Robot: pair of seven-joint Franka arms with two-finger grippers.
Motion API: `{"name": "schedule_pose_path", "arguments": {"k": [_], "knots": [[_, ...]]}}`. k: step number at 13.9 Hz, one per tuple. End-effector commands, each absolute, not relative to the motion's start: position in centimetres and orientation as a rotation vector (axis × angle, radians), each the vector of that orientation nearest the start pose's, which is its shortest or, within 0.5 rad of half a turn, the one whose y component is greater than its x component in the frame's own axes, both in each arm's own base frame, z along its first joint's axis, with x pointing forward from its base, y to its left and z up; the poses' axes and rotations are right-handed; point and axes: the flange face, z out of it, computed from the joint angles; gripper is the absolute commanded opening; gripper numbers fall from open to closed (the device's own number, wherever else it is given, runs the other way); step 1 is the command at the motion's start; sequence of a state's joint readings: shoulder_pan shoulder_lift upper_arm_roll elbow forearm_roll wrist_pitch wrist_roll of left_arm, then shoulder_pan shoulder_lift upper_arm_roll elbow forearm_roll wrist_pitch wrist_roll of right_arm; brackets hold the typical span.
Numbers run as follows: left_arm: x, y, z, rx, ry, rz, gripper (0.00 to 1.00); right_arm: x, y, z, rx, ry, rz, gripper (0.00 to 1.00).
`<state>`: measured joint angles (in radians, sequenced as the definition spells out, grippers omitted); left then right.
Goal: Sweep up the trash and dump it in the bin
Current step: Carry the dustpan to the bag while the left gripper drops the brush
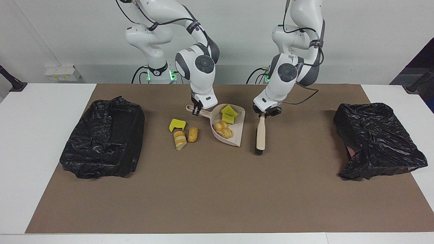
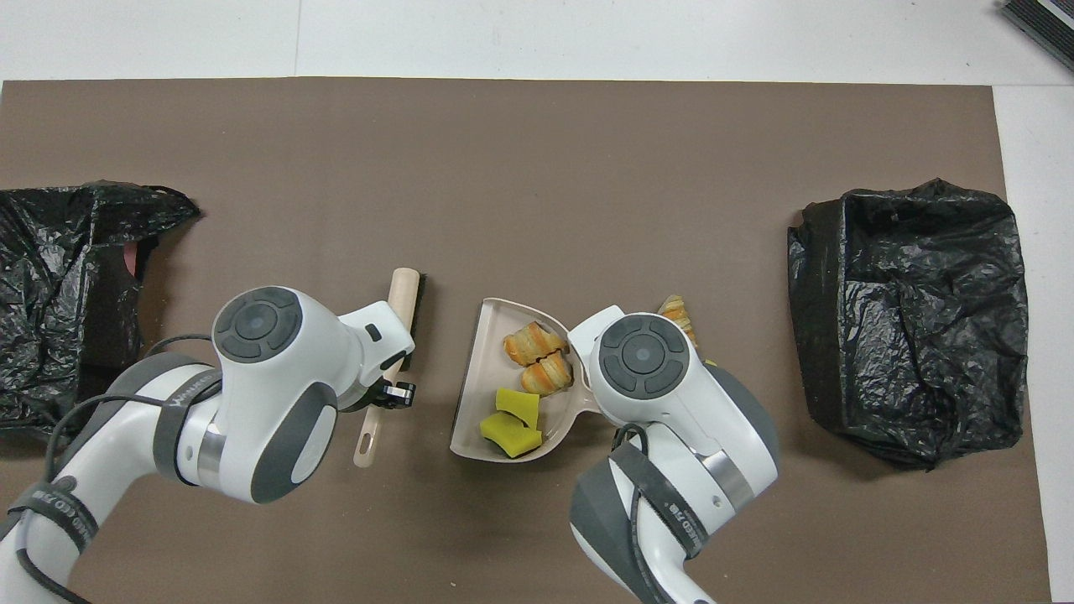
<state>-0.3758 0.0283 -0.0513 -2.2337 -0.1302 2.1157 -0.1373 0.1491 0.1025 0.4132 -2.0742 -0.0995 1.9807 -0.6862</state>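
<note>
The right end effector [image 1: 196, 110] is clamped on the dustpan [image 1: 237, 130] handle; the left end effector [image 1: 266, 113] grips the brush [image 1: 260, 135]. Two sponge chunks [image 1: 229, 113] and two bread bits [image 1: 223, 129] lie in the pan. Farther out, on the worktop [image 1: 217, 189], loose trash [image 1: 183, 132] remains, probably three pieces. Swing the pan's mouth toward them and sweep low.

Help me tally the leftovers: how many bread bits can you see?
3. Two bread bits lie in the dustpan, at and. One lies on the mat beside it, toward the right arm's end. None looks hidden in the facing view.
</note>
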Motion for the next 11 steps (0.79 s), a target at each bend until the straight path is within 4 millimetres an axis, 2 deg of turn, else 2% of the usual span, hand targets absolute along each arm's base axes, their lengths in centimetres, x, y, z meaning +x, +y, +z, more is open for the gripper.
{"name": "schedule_pose_path", "arguments": {"k": [1, 2, 3, 4, 6, 7, 9, 10, 11], "knots": [[45.9, -20.3, 35.3, -3.165, 0.203, 0.272, 0.00, 47.6, 23.3, 42.2, -2.586, -1.883, 0.227, 0.00], [45.7, -20.4, 36.1, -3.170, 0.122, 0.253, 0.00, 48.1, 21.5, 44.0, -2.575, -1.857, 0.223, 0.00], [45.3, -21.0, 36.3, -3.162, 0.062, 0.249, 0.00, 49.0, 18.7, 45.6, -2.558, -1.823, 0.202, 0.00], [44.5, -21.7, 36.2, -3.152, 0.008, 0.252, 0.00, 49.9, 15.1, 47.2, -2.552, -1.808, 0.167, 0.00], [41.1, -24.6, 36.1, -3.140, 0.013, 0.242, 0.00, 51.2, 7.5, 50.3, -2.553, -1.769, 0.148, 0.00], [39.7, -25.7, 36.0, -3.131, -0.002, 0.242, 0.00, 51.5, 3.9, 51.2, -2.535, -1.756, 0.157, 0.00], [36.6, -28.5, 36.2, -3.121, -0.044, 0.224, 0.00, 51.4, -3.0, 51.5, -2.522, -1.720, 0.158, 0.00], [35.4, -29.4, 36.3, -3.116, -0.059, 0.220, 0.00, 51.3, -6.2, 51.4, -2.538, -1.714, 0.155, 0.00], [34.4, -30.3, 36.3, -3.111, -0.095, 0.233, 0.00, 51.2, -8.5, 51.4, -2.546, -1.741, 0.157, 0.00]]}}
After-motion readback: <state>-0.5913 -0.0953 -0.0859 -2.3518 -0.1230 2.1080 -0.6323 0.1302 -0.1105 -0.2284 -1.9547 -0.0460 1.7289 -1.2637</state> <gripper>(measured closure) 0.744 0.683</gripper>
